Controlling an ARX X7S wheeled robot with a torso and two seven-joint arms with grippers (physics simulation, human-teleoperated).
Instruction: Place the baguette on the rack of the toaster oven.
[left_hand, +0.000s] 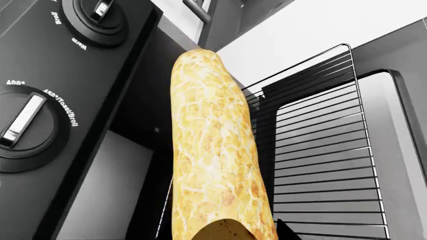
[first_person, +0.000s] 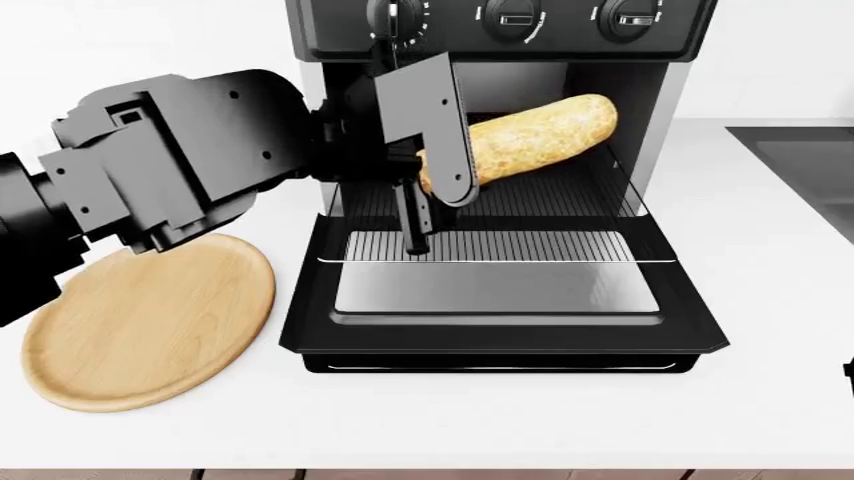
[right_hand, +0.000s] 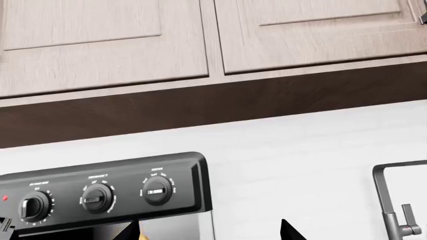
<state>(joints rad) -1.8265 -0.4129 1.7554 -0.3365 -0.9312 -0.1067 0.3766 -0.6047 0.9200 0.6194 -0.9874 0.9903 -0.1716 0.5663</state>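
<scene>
The toaster oven (first_person: 494, 20) stands at the back with its door (first_person: 494, 290) dropped open. The rack (first_person: 481, 245) is slid partly out over the door; its wire bars also show in the left wrist view (left_hand: 327, 165). My left gripper (first_person: 434, 175) is shut on the left end of the golden-brown baguette (first_person: 534, 135). It holds the loaf inside the oven opening, just above the rack, with the right end higher. In the left wrist view the baguette (left_hand: 213, 150) runs away from the gripper (left_hand: 227, 235) between the control panel and the rack. My right gripper (right_hand: 210, 232) is open and empty, facing the oven's knobs (right_hand: 99, 200).
A round wooden board (first_person: 147, 320) lies on the white counter left of the oven, under my left arm. Two oven knobs (left_hand: 27, 120) sit close to the baguette in the left wrist view. A faucet (right_hand: 393, 200) stands right of the oven, with cabinets above.
</scene>
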